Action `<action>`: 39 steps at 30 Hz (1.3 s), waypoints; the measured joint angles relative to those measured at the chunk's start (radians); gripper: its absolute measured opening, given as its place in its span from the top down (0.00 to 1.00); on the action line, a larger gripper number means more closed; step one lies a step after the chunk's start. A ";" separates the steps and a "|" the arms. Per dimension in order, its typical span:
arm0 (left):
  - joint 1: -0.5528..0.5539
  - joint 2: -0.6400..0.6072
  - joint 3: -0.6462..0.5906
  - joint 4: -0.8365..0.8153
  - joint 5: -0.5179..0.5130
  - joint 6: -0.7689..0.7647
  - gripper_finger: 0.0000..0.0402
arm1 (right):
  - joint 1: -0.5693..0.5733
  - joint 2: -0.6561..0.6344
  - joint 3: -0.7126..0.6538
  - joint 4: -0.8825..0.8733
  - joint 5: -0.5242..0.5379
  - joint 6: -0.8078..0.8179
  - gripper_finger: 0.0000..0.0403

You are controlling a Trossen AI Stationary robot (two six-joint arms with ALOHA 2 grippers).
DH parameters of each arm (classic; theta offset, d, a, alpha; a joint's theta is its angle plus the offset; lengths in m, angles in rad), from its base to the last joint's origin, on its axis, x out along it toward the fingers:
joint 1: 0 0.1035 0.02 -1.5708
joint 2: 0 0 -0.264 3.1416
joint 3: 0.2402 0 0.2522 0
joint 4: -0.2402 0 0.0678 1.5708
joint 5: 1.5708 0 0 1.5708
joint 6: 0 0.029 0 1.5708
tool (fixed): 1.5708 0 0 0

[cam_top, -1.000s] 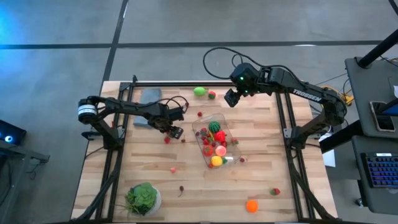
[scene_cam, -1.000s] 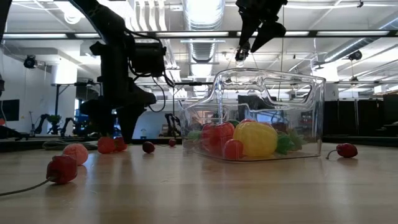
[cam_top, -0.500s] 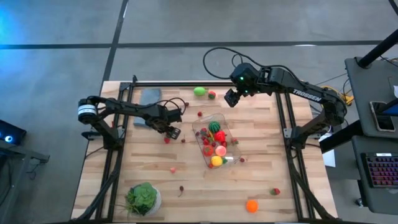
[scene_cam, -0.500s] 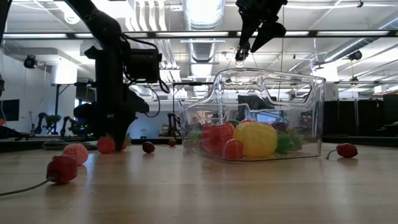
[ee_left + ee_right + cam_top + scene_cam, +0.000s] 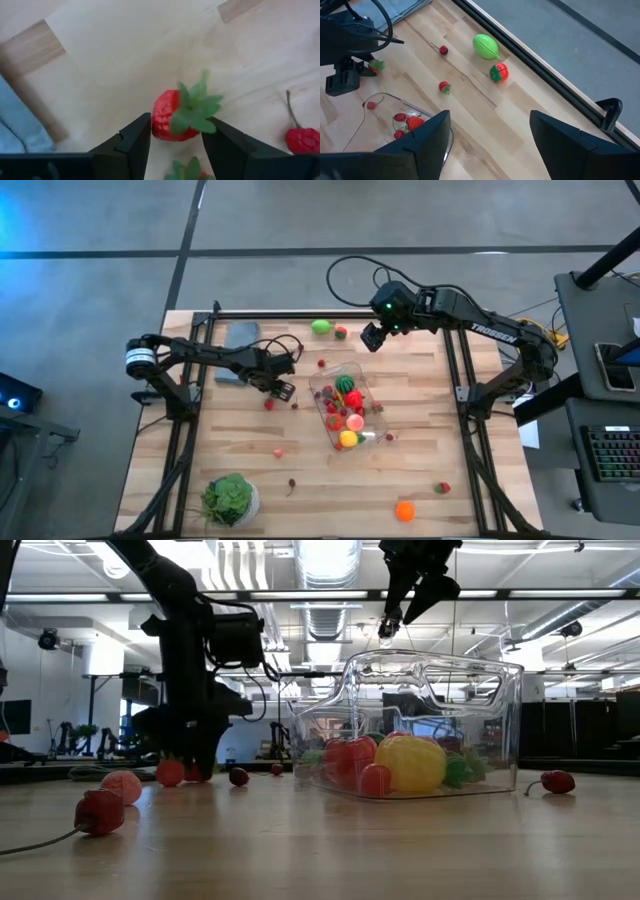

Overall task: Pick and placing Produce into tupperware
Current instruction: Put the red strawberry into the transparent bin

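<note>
Left gripper (image 5: 175,131) is down at the table, centre-left of the high view, its jaws bracketing a strawberry (image 5: 172,120) that sits between the two fingers; whether the pads already touch the fruit cannot be told, so contact is unconfirmed. A second berry with a stalk (image 5: 301,140) lies at the right edge of the left wrist view, and a grey cloth (image 5: 238,337) sits just above-left of the gripper in the high view. The clear tub (image 5: 346,408), centre of the high view, already holds several fruits. Right gripper (image 5: 372,337) hovers with jaws apart, holding nothing, above the tub's upper side; a green fruit (image 5: 485,46) and a small red-and-green one (image 5: 498,72) lie beyond it. Step in hand, as judged: grasping the strawberry. Next move calls for a firm grip, a lift, then carrying it right to the tub.
</note>
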 joint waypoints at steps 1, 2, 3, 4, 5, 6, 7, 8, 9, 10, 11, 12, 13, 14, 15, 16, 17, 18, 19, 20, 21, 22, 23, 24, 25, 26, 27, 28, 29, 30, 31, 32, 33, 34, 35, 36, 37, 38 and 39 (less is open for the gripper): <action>0.000 0.000 0.000 -0.002 0.000 0.000 0.61 | 0.000 0.000 0.000 0.000 0.000 0.000 0.34; 0.000 0.000 -0.001 -0.002 -0.001 0.000 0.61 | 0.000 0.000 0.000 0.000 0.000 0.000 0.34; 0.000 0.000 -0.001 -0.002 -0.001 0.000 0.61 | 0.000 0.000 0.000 0.000 0.000 0.000 0.34; 0.000 0.000 -0.001 -0.001 -0.002 0.001 0.61 | 0.000 0.000 0.000 0.000 0.000 0.000 0.35; 0.000 0.000 -0.001 -0.001 -0.003 0.001 0.61 | 0.000 0.000 0.000 0.000 0.000 0.000 0.35; 0.000 0.000 -0.001 -0.001 -0.006 0.004 0.61 | 0.000 0.000 0.000 0.000 0.000 0.000 0.35; 0.000 0.000 -0.001 -0.001 -0.011 0.005 0.61 | 0.000 0.000 0.000 0.000 0.000 0.000 0.35; 0.000 0.000 -0.001 0.000 -0.019 0.005 0.61 | 0.000 0.000 0.000 0.000 0.000 0.000 0.35; 0.000 0.000 -0.001 0.000 -0.026 0.007 0.61 | 0.000 0.000 0.000 0.000 0.000 0.000 0.35; 0.000 0.000 -0.001 0.001 -0.027 0.008 0.61 | 0.000 0.000 0.000 0.000 0.000 0.000 0.35; 0.000 0.000 -0.001 0.004 -0.028 0.009 0.61 | 0.000 0.000 0.000 0.000 0.000 0.000 0.34; 0.000 0.000 -0.001 0.012 -0.028 0.009 0.61 | 0.000 0.000 0.000 0.000 0.000 0.000 0.34; 0.000 0.000 -0.001 0.019 -0.029 0.010 0.61 | 0.000 0.000 0.000 0.000 0.000 0.000 0.34; 0.000 0.000 -0.001 0.021 -0.029 0.010 0.61 | 0.000 0.000 0.000 0.000 0.000 0.000 0.34; 0.000 0.000 -0.001 0.021 -0.031 0.010 0.61 | 0.000 0.000 0.000 0.000 0.000 0.000 0.34; 0.000 0.000 -0.001 0.021 -0.033 0.010 0.61 | 0.000 0.000 0.000 0.000 0.000 0.000 0.34; 0.000 0.000 -0.001 0.021 -0.033 0.010 0.61 | 0.000 0.000 0.000 0.000 0.000 0.000 0.34; 0.000 0.000 -0.001 0.021 -0.033 0.010 0.61 | 0.000 0.000 0.000 0.000 0.000 0.000 0.35; 0.000 0.000 -0.001 0.021 -0.034 0.010 0.62 | 0.000 0.000 0.000 0.000 0.000 0.000 0.35; 0.000 0.000 -0.001 0.020 -0.037 0.010 0.63 | 0.000 0.000 0.000 0.000 0.000 0.000 0.35; 0.000 0.000 -0.001 0.020 -0.041 0.010 0.64 | 0.000 0.000 0.000 0.000 0.000 0.000 0.35; 0.000 0.000 -0.001 0.020 -0.047 0.010 0.65 | 0.000 0.000 0.000 0.000 0.000 0.000 0.35; 0.000 0.000 -0.001 0.020 -0.048 0.010 0.67 | 0.000 0.000 0.000 0.000 0.000 0.000 0.35; 0.000 0.000 -0.001 0.020 -0.048 0.010 0.68 | 0.000 0.000 0.000 0.000 0.000 0.000 0.35; 0.000 0.000 -0.001 0.020 -0.048 0.010 0.69 | 0.000 0.000 0.000 0.000 0.000 0.000 0.35; 0.000 0.000 -0.001 0.020 -0.049 0.010 0.69 | 0.000 0.000 0.000 0.000 0.000 0.000 0.34; 0.000 0.000 -0.001 0.020 -0.050 0.010 0.69 | 0.000 0.000 0.000 0.000 0.000 0.000 0.34; 0.000 0.000 -0.001 0.020 -0.051 0.010 0.69 | 0.000 0.000 0.000 0.000 0.000 0.001 0.34; 0.000 0.000 -0.001 0.020 -0.051 0.010 0.69 | 0.000 0.000 0.000 0.000 0.000 0.000 0.34; 0.000 0.000 -0.001 0.021 -0.051 0.010 0.68 | 0.000 0.000 0.000 0.000 0.000 0.000 0.34; 0.000 0.000 -0.001 0.021 -0.051 0.010 0.68 | 0.000 0.000 0.000 0.000 0.000 0.001 0.34; 0.000 0.000 0.001 0.018 -0.050 0.011 0.68 | 0.000 0.000 0.000 0.000 0.000 0.000 0.34; 0.000 -0.003 0.007 0.014 -0.046 0.022 0.67 | 0.000 0.000 0.000 0.000 0.000 0.001 0.35; 0.000 -0.009 0.017 0.014 -0.041 0.033 0.67 | 0.000 0.000 0.000 0.000 0.000 0.000 0.35; -0.001 -0.018 0.031 0.018 -0.031 0.048 0.67 | 0.000 0.000 0.000 0.000 0.000 0.001 0.35; -0.003 -0.031 0.047 0.029 -0.027 0.069 0.67 | 0.000 0.000 0.000 0.000 0.000 0.000 0.35; -0.006 -0.044 0.064 0.042 -0.025 0.096 0.67 | 0.000 0.000 0.000 0.000 0.000 0.002 0.35; -0.009 -0.059 0.082 0.056 -0.025 0.130 0.67 | 0.000 0.000 0.000 0.000 0.000 0.008 0.35; -0.015 -0.074 0.099 0.077 -0.025 0.170 0.67 | 0.000 0.000 0.000 0.000 0.000 0.020 0.35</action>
